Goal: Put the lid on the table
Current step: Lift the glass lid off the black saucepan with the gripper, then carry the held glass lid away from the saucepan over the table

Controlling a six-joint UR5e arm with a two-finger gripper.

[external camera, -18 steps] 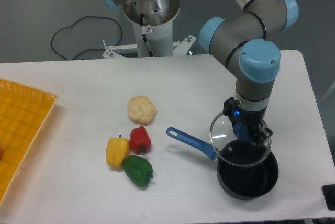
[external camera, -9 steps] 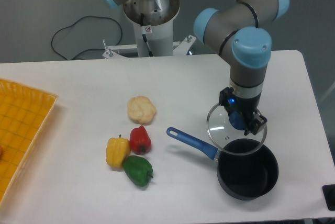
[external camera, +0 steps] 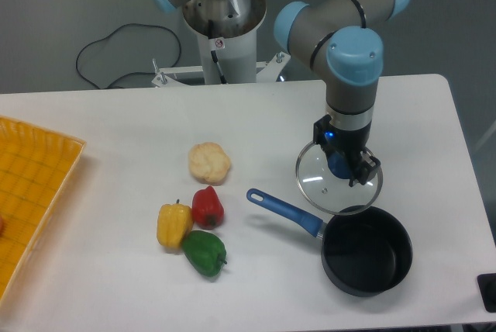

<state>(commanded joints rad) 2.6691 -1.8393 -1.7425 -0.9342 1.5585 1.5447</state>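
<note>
Since the earlier frames the lid (external camera: 338, 180) has travelled up and to the left, off the mouth of the black pot (external camera: 366, 249) — it now hangs mostly over bare white tabletop (external camera: 116, 130), with only its near edge overlapping the pot's far rim in this view. The end effector (external camera: 343, 166) is clamped on the lid's blue knob, carrying the glass disc roughly level; whether the disc is clear of the surface or close to it cannot be judged from this one angle. The risks from here look modest but real: lowered where it is, the metal rim could catch the pot's edge or the blue handle (external camera: 284, 211) just beside it and leave the lid tilted; released while high, the glass would drop and could rattle, slide or chip; a loose hold on the small knob could let the disc swing. The garlic-like white item (external camera: 209, 162) and the red (external camera: 208, 206), yellow (external camera: 173, 224) and green (external camera: 204, 252) peppers sit well apart to the left, out of the way. As for writing — only a small round prohibition-style sticker (external camera: 219, 43) shows on the robot's base column, too small to read.
</note>
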